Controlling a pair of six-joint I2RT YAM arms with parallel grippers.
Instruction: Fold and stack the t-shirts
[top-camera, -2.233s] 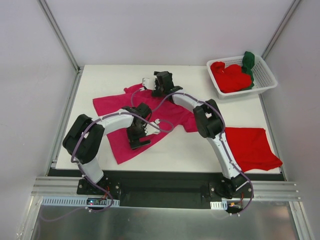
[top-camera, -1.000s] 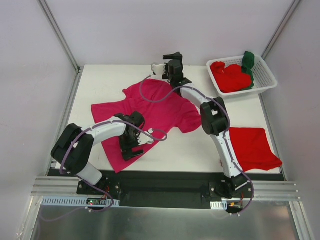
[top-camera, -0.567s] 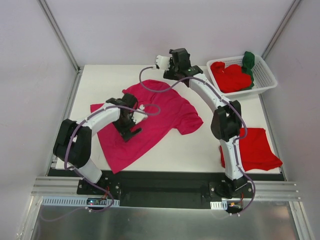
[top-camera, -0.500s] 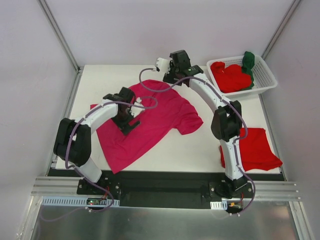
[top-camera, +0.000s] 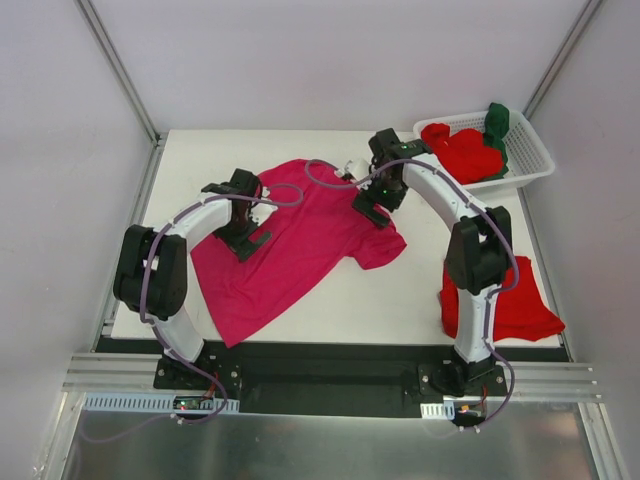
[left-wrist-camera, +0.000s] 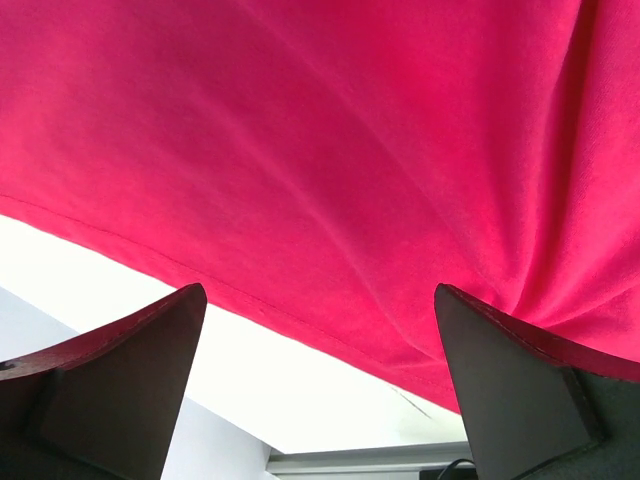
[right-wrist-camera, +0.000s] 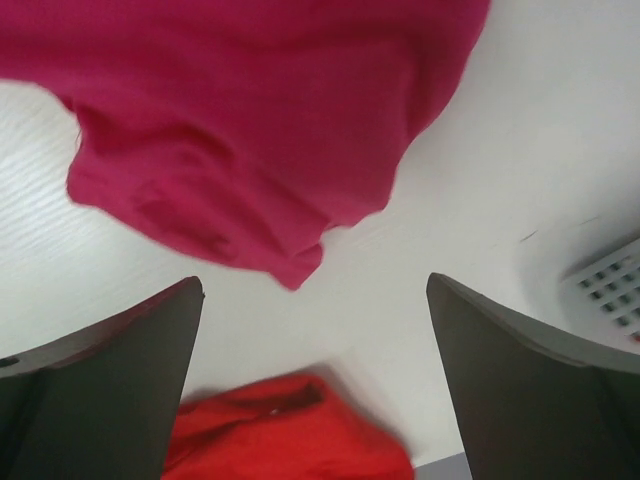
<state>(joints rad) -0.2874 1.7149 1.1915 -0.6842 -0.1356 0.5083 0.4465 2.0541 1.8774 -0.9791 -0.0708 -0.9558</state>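
Magenta t-shirt (top-camera: 300, 235) lies beneath left hand (top-camera: 243, 233) and right hand (top-camera: 372, 205), both spread wide; right arm (top-camera: 478, 250) hides part of red t-shirt (top-camera: 522, 300).

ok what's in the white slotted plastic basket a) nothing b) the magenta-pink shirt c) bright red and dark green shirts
c: bright red t-shirts and a dark green t-shirt sit in the white slotted plastic basket; the magenta-pink t-shirt lies spread outside it

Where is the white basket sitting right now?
In the overhead view the white basket sits at the table's far right corner, right of the spread magenta shirt, with red shirts and a dark green one inside.
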